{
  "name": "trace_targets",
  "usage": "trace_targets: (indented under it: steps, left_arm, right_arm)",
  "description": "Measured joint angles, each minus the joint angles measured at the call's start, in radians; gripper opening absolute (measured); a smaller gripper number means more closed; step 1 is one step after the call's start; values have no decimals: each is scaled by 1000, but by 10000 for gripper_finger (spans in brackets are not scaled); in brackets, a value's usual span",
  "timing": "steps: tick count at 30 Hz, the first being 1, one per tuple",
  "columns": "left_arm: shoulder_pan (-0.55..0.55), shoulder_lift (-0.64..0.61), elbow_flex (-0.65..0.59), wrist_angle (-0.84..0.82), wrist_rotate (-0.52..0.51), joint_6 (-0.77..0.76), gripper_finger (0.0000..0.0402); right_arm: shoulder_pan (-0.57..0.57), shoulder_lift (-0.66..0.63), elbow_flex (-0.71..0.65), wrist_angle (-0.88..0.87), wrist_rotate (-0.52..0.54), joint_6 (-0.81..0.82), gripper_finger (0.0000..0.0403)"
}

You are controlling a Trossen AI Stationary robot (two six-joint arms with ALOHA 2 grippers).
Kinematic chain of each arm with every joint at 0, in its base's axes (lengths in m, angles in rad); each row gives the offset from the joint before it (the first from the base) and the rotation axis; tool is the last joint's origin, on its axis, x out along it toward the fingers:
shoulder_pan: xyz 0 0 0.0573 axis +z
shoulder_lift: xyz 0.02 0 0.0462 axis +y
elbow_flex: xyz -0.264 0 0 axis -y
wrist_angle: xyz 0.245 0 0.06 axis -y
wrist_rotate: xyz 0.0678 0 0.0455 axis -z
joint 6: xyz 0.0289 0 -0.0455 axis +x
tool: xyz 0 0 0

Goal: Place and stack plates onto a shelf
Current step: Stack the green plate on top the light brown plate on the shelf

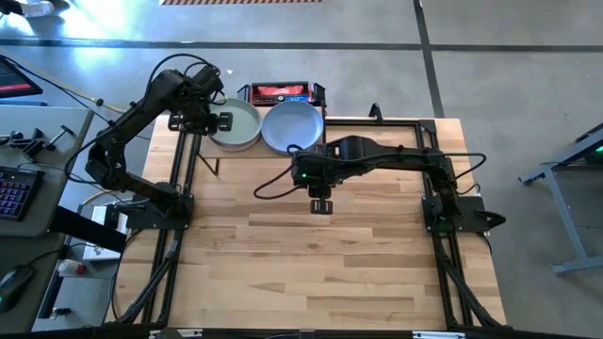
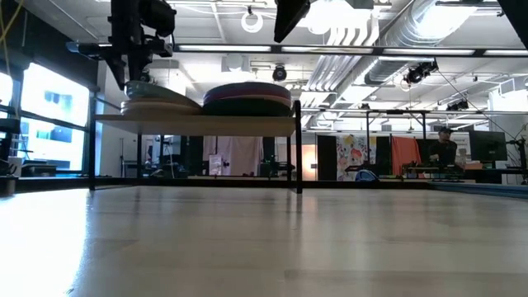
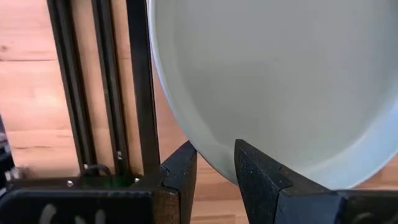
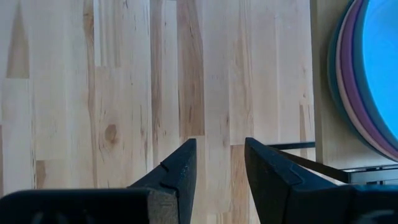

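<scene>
Looks like the last plate is going down: the shelf (image 1: 219, 151) at the tabletop's far edge is carrying two stacks, and the left gripper (image 1: 223, 120) has its fingers apart around the rim of the sage green plate (image 1: 236, 123) topping the left one. It's tilted, open side up, round so no long axis; I'd guess next is just backing off without dragging it. The right gripper (image 1: 321, 204) is hanging over mid-table, fingers apart and empty.

Parted tool (image 4: 216, 163) over tabletop (image 4: 124, 81), stacked plates (image 4: 367, 74) on shelf (image 4: 326, 137)

Shelf (image 1: 247, 151) standing at the desk's (image 1: 320, 254) far edge. Two plate stacks sitting side by side on it: left stack (image 1: 235, 123), right stack (image 1: 291, 125). Left gripper (image 1: 223, 120) hanging at the left stack's rim; right gripper (image 1: 321, 205) hovering over bare desk, nearer than the shelf.
</scene>
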State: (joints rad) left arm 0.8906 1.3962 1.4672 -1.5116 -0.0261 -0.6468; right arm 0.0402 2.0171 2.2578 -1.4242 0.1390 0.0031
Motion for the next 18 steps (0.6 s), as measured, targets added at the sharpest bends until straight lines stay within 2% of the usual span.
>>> trace_targets:
  steps: [5,13,18]
  left_arm:
    - [7,-11,0,-8,55,-8,95]
    - [26,-41,1,-1,62,-43,95]
    - [26,-40,1,16,74,-61,95]
  right_arm:
    - [0,0,0,0,0,0,115]
    - [0,0,0,3,0,44,115]
    - [-12,0,0,117,0,46,115]
